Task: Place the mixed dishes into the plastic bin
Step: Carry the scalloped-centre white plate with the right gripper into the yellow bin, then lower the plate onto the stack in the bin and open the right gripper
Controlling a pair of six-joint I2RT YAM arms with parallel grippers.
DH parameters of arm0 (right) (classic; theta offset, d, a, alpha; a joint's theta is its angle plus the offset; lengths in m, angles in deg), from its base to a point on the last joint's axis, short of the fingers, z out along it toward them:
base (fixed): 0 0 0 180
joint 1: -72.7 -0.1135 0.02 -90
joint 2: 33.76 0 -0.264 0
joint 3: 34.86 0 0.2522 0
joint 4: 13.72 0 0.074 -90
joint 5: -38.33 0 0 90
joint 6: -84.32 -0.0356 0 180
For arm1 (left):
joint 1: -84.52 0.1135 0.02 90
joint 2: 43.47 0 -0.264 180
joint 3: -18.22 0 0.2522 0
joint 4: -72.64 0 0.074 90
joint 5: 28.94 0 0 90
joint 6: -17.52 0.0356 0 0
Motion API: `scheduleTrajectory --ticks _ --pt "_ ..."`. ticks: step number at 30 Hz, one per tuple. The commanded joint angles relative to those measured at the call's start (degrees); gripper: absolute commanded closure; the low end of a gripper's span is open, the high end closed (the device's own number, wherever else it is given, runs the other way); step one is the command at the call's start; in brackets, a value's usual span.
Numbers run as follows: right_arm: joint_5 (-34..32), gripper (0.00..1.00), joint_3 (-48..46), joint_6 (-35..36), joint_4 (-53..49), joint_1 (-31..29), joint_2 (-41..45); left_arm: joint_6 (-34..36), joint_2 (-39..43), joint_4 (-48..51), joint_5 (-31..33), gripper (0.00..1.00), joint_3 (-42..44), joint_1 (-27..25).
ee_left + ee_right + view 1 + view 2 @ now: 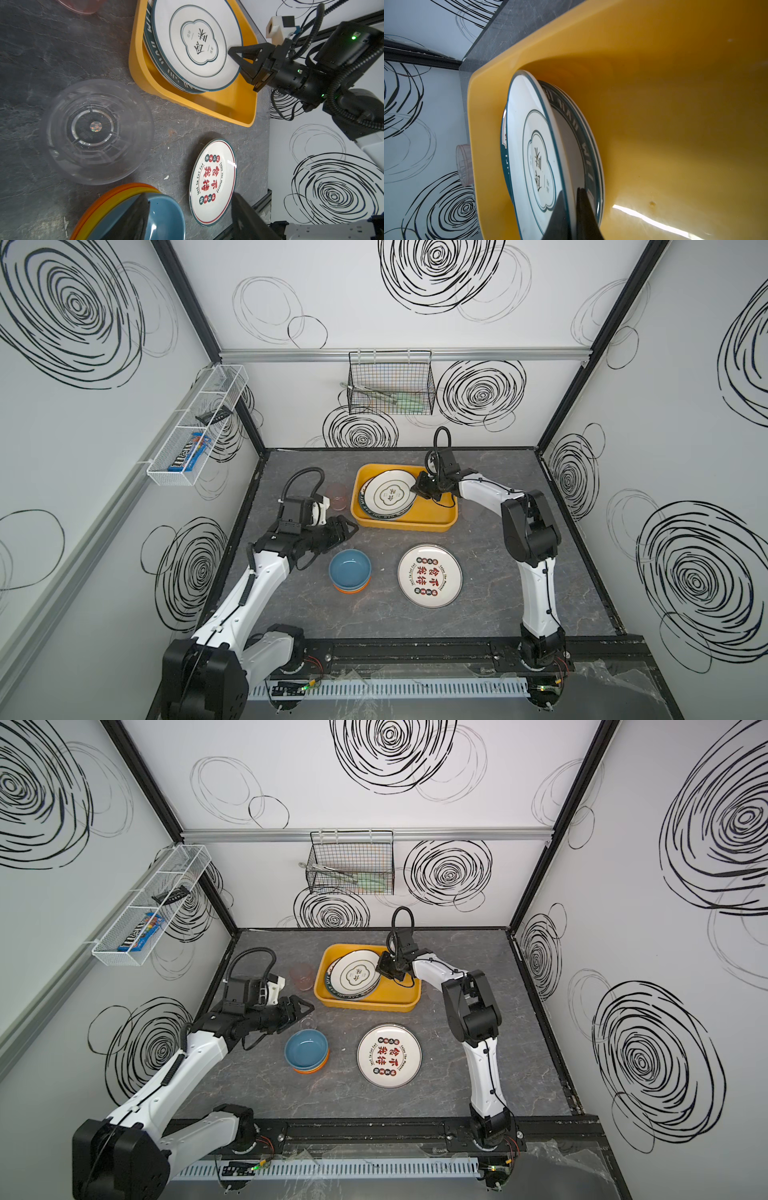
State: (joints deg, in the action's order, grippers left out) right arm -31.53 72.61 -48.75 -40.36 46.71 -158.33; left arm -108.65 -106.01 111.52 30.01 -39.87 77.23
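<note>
Yellow-orange rectangular plastic bin mid-back on the grey marbled worktop. Stacked white round dark-rimmed plates inside, top one tilted, right gripper clamped on its rim. Front-centre, white round plate with red-black characters, plenty of bare worktop toward the right edge. Left of that, blue bowl on orange bowls. Clear cup between bowls and bin, translucent pink cup beside the bin's left wall. Left gripper near the clear cup, spread wide, empty.
</note>
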Motion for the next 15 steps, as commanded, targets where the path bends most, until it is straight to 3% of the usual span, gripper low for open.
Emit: scheduleTrajectory --ticks 1,7,12,15 --pt "0.3 1.0 2.2 -0.8 1.7 -0.4 -0.2 0.9 0.8 -2.4 -0.8 0.33 0.6 0.7" --pt "0.2 0.95 2.0 -0.6 1.2 -0.9 -0.9 0.7 0.7 -2.9 -0.9 0.33 1.1 0.7" --pt "-1.5 0.8 2.1 0.1 -0.4 -1.4 -1.0 0.4 0.6 -3.2 -1.1 0.34 1.4 0.8" --pt "-2.6 0.77 2.4 0.6 -1.8 -1.4 -0.9 0.4 0.7 -3.3 -1.1 0.34 1.4 0.8"
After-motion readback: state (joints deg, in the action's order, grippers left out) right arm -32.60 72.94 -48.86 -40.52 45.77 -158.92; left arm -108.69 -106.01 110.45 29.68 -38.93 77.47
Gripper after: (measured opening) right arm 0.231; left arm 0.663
